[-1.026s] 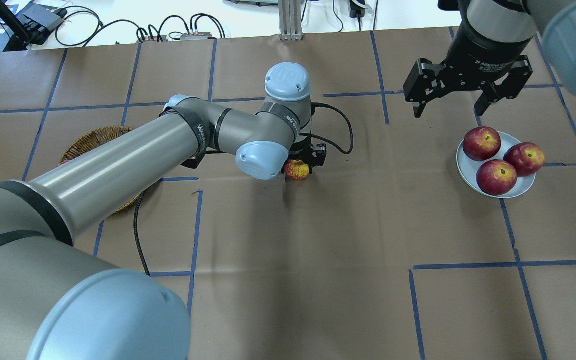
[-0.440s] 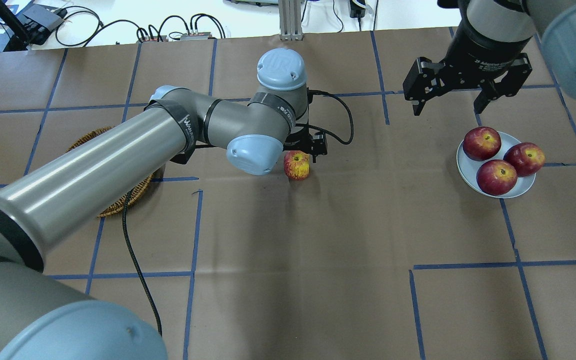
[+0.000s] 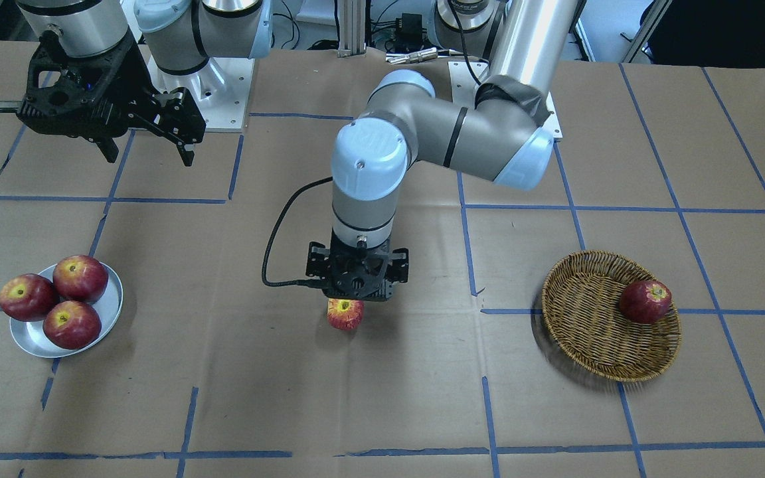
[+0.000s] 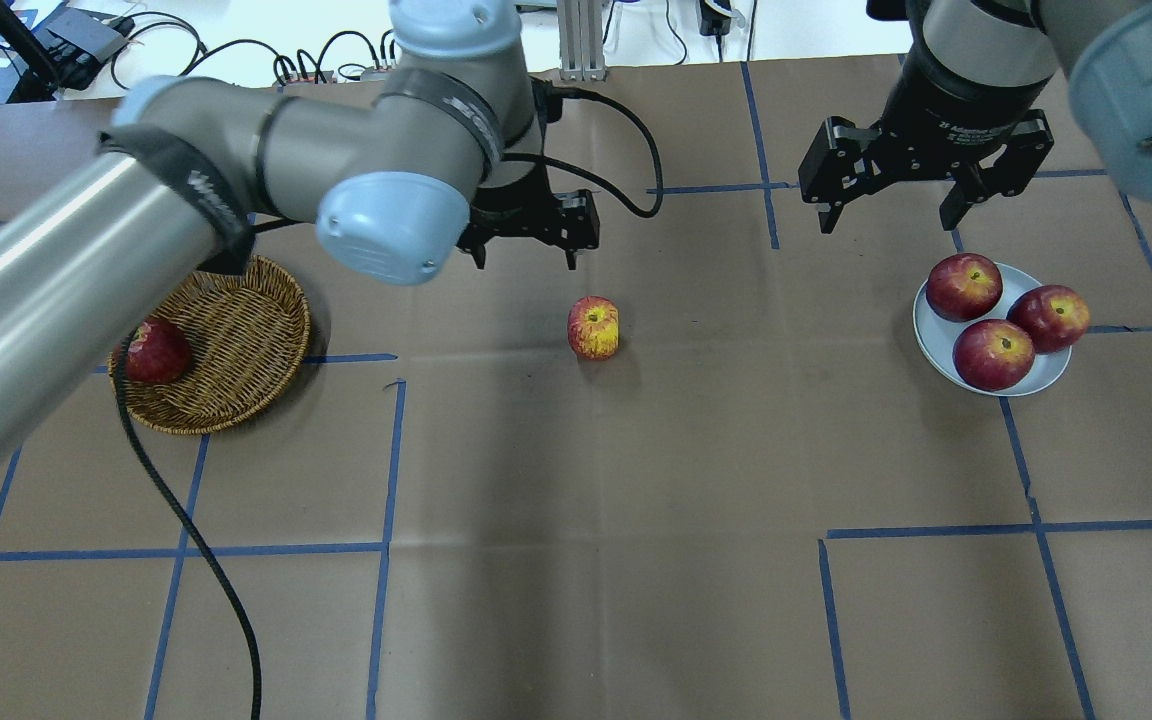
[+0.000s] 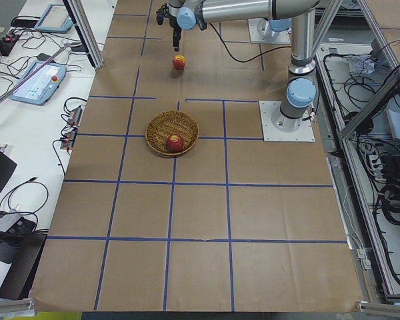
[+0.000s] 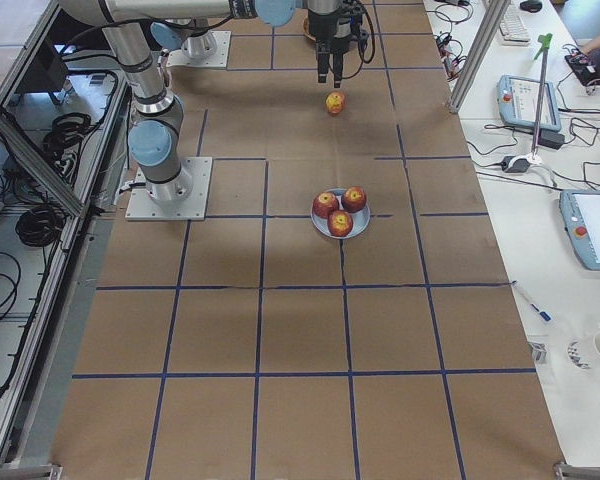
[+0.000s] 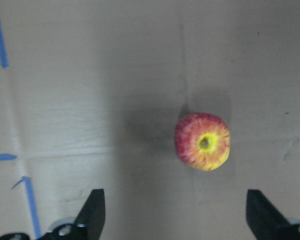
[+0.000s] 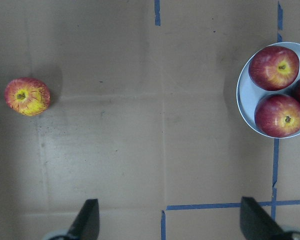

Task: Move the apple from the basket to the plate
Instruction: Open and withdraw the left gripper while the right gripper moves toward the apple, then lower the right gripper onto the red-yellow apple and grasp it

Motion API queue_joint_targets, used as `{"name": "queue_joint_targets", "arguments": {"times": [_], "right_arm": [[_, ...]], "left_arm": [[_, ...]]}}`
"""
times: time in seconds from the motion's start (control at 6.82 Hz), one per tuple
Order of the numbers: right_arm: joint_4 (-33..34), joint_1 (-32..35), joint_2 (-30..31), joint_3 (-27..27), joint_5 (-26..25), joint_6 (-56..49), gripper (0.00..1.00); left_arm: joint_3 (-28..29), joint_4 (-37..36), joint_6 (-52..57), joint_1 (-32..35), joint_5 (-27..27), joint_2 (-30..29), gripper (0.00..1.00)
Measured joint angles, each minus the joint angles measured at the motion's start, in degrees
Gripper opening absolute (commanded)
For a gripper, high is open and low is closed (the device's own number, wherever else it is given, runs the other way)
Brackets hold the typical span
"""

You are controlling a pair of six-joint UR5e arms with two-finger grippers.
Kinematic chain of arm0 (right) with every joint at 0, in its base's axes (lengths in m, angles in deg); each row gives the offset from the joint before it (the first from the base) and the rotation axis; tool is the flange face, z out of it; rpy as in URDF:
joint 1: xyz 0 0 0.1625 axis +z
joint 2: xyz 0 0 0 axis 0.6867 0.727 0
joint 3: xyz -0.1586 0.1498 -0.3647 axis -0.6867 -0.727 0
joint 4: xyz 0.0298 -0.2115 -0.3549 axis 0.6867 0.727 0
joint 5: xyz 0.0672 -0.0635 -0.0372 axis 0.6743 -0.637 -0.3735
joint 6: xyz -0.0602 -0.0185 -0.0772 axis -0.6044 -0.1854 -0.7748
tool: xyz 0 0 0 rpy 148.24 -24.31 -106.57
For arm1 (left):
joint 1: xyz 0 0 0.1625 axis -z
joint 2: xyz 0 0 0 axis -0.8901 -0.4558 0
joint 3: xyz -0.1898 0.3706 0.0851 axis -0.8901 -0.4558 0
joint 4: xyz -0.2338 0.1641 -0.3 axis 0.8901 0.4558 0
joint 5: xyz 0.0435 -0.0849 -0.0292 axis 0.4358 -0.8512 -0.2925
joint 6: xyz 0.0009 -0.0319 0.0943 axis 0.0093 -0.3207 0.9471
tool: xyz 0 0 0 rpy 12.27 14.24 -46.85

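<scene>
The pinkish-red streaked apple (image 4: 593, 327) with a yellow stem patch stands alone on the brown table, between basket and plate; it also shows in the front view (image 3: 345, 313) and both wrist views (image 7: 202, 141) (image 8: 27, 96). My left gripper (image 4: 526, 252) is open and empty, raised above and just behind the apple (image 3: 357, 297). The wicker basket (image 4: 236, 340) at the left holds one dark red apple (image 4: 156, 352). The silver plate (image 4: 930, 335) at the right holds three dark red apples. My right gripper (image 4: 886, 215) is open and empty, above the table behind the plate.
The left arm's black cable (image 4: 186, 540) trails over the table in front of the basket. Blue tape lines (image 4: 936, 530) mark a grid on the brown paper. The table's far edge with cables and an aluminium post (image 4: 576, 40) lies behind the grippers.
My left gripper has let go of the apple, risen and drawn back from it; the arm now hides less of the basket in the top view. The apple stays on the table. The right gripper has barely moved.
</scene>
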Motion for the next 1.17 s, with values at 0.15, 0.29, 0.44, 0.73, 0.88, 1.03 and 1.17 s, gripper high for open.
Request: {"name": "queue_joint_targets", "arguments": {"times": [0.15, 0.29, 0.44, 0.73, 0.88, 1.03, 1.17], "right_arm": [[0.8, 0.5, -1.5, -0.2, 0.0, 0.3, 1.0], [3.2, 1.9, -3.3, -0.4, 0.0, 0.9, 1.0], [7.2, 4.3, -5.6, -0.6, 0.0, 2.6, 1.0], [15.6, 10.2, -11.3, -0.6, 0.0, 9.0, 1.0], [19.6, 13.0, -14.3, -0.6, -0.1, 12.7, 1.0], [23.6, 15.4, -17.5, -0.6, -0.2, 16.1, 1.0], [27.4, 17.5, -20.7, -0.6, -0.4, 18.7, 1.0]], "left_arm": [[-0.5, 5.6, 7.4, -4.1, 0.1, 6.0, 0.99], [-1.2, 10.1, 14.5, -8.4, 0.0, 10.8, 0.99], [-2.4, 14.4, 18.9, -12.2, -0.2, 13.9, 0.99], [-4.7, 19.0, 21.3, -16.4, -0.3, 16.1, 0.99], [-4.8, 19.4, 21.4, -17.0, -0.3, 17.0, 0.99], [-4.7, 19.5, 21.3, -17.1, -0.4, 17.9, 0.99], [-4.5, 19.4, 21.1, -17.1, -0.4, 18.3, 0.99]]}}
